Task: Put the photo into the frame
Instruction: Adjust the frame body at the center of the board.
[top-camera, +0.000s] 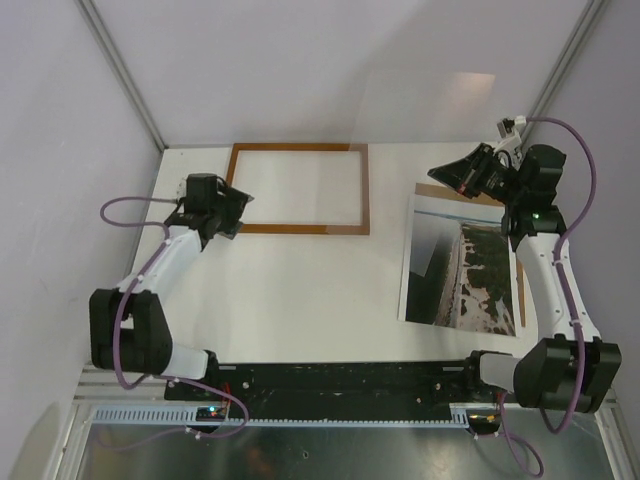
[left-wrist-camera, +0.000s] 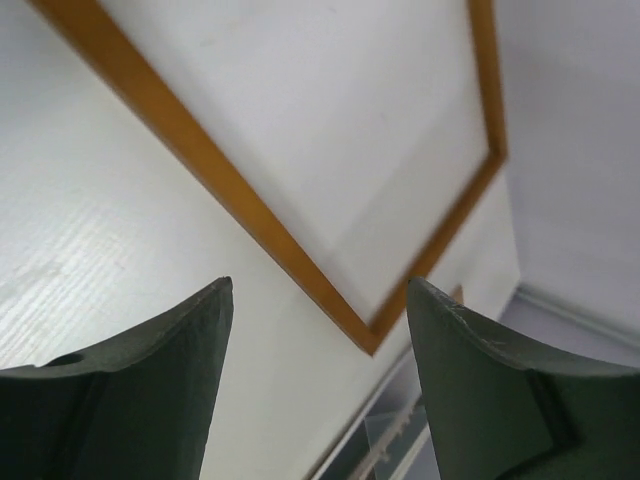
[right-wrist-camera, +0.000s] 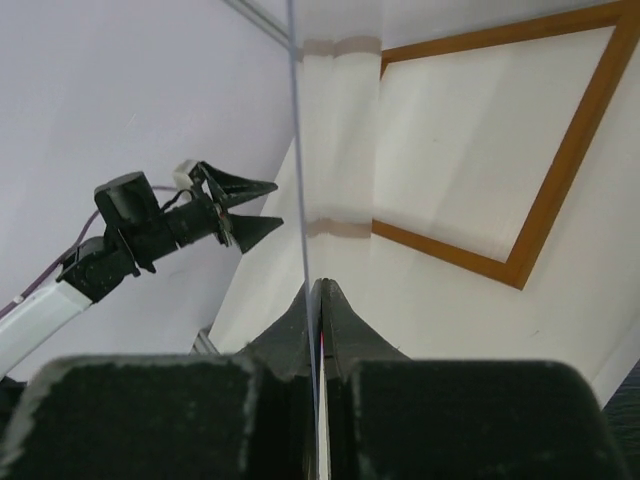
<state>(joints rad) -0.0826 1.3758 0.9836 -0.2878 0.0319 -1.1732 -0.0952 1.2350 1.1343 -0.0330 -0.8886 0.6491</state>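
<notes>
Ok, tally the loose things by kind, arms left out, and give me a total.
Thin-railed rectangular wooden picture frame: 1
Glossy rectangular coastline photo: 1
Flat brown backing board under that photo: 1
Clear thin sheet, pinched edge-on in the right gripper: 1
Total: 4

- white table (top-camera: 300, 290), walls close on the left, far and right sides
- wooden frame (top-camera: 300, 229): flat on the table at the far-left corner, long sides along the far edge
- coastline photo (top-camera: 460, 270): near the right edge, well apart from the frame; cannot tell if it lies fully flat
- brown backing board (top-camera: 438, 190): under the photo, strips showing at its far and right sides
- black rail (top-camera: 340, 378): along the near edge
</notes>
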